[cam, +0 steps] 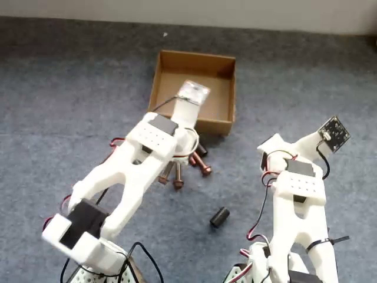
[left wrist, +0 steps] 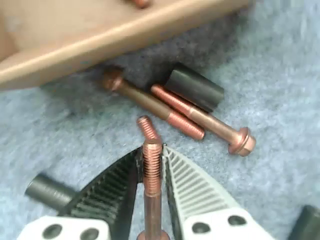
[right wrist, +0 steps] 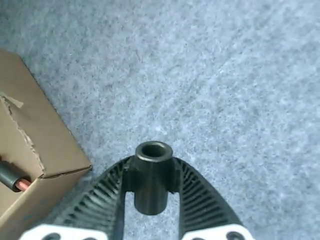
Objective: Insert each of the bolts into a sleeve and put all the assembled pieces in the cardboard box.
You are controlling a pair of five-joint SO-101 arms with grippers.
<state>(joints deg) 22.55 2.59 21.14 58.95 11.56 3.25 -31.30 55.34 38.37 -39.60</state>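
Clamping a bolt (left wrist: 152, 175) beside the cardboard box (left wrist: 125, 30), the left tool (left wrist: 151, 154) is leaving threads exposed. The right tool (right wrist: 151, 172) is pinching a sleeve (right wrist: 151, 192), bore unobstructed, likely for mating.

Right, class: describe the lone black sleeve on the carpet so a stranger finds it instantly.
In the high view, find the cardboard box, then look below its right corner. The black sleeve lies alone on the carpet, apart from the copper bolts.
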